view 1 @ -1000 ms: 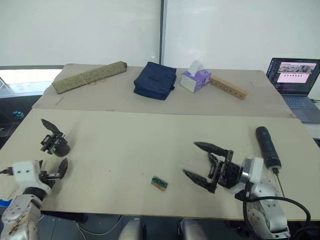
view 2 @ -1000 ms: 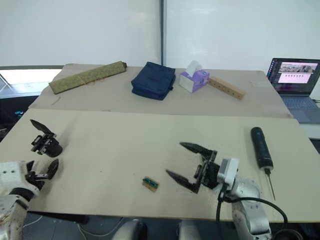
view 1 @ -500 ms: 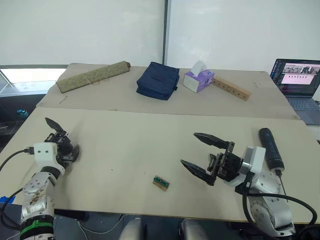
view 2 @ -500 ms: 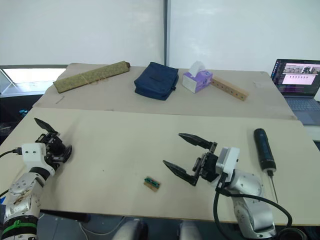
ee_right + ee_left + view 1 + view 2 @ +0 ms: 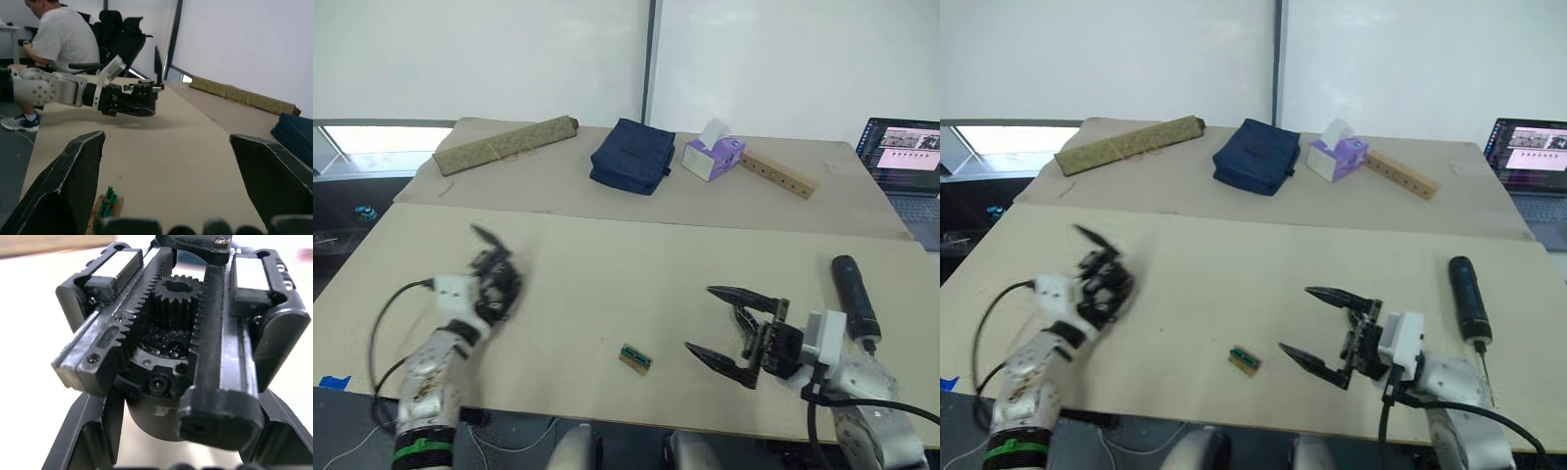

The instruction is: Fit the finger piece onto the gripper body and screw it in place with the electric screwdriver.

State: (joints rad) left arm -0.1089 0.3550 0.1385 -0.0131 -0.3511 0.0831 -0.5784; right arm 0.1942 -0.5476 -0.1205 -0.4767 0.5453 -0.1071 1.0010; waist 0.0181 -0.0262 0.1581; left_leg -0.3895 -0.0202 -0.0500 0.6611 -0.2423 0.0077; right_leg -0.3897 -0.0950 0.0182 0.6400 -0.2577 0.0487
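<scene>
Left wrist view shows your left gripper (image 5: 188, 450) clamped on the body (image 5: 181, 347); right gripper (image 5: 739, 326) gapes empty, so fetch the screwdriver (image 5: 854, 286) next.

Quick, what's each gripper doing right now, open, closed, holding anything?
Left gripper: closed on the gripper body, lifted off the table.
Right gripper: open, holding nothing.

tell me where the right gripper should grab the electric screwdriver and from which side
Probably mid-barrel on the electric screwdriver, coming down from above. It lies flat on the table, a thick round cylinder with its thin bit pointing toward the robot, so the fingers can straddle the barrel crosswise. The open right gripper sits to its left.
</scene>
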